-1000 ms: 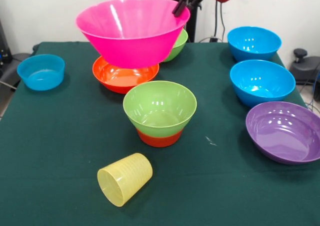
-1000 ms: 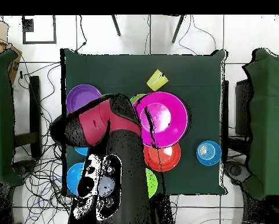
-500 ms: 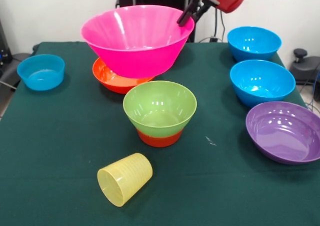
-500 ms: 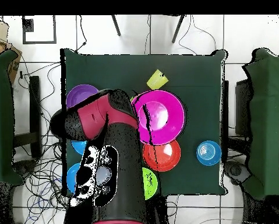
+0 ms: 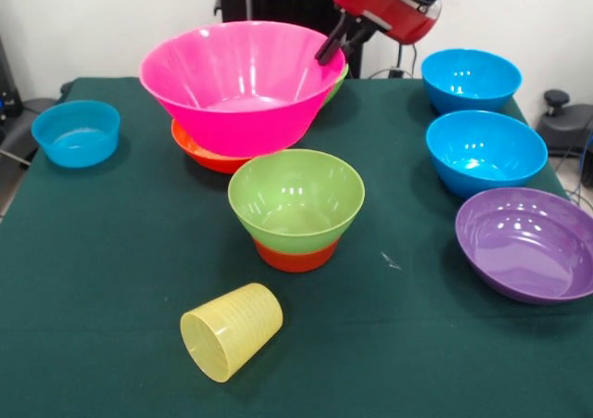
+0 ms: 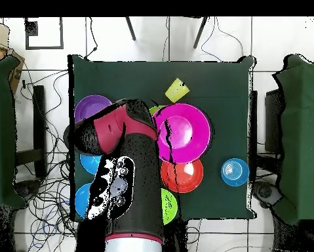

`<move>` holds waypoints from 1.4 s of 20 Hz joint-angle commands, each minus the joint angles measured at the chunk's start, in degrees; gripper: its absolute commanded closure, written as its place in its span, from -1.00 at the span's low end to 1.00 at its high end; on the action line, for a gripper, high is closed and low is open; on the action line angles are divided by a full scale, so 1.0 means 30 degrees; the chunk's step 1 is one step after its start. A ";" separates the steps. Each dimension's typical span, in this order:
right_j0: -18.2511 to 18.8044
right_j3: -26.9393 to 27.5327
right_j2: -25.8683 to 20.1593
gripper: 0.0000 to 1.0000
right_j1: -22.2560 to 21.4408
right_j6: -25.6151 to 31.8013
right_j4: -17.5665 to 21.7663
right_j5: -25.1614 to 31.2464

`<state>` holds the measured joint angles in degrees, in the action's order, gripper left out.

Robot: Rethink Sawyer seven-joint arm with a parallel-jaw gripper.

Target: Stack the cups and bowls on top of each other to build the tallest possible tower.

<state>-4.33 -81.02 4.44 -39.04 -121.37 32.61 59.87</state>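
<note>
My gripper (image 5: 326, 51) is shut on the far right rim of the large pink bowl (image 5: 241, 84), which hangs tilted over a wide orange bowl (image 5: 199, 151) and hides most of it. In front stands the tower (image 5: 296, 216): a lime green bowl (image 5: 296, 196) nested on a small orange bowl (image 5: 295, 255). The pale-yellow cup (image 5: 232, 331) lies on its side near the front edge. From overhead, the arm (image 6: 123, 177) covers the gripper. The pink bowl (image 6: 183, 133) sits beside it, with the orange bowl (image 6: 183, 176) and cup (image 6: 177, 90) also visible.
A small blue bowl (image 5: 76, 133) stands at the left. Two blue bowls (image 5: 471, 78) (image 5: 485, 151) and a purple bowl (image 5: 528, 242) line the right side. A sliver of another lime green bowl (image 5: 337, 73) shows behind the pink one.
The pink bowl, still held by its rim, has come lower in the front view. It now covers more of the orange bowl.
</note>
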 commanded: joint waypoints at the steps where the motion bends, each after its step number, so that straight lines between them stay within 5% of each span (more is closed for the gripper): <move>1: -0.0380 0.1466 -0.0247 1.00 0.1169 -0.3703 -0.0765 0.0239; 28: -0.2342 0.3823 0.1840 1.00 0.2985 -0.4233 -0.2694 0.1341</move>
<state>-9.90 -73.05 10.58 -31.84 -121.39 26.47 59.87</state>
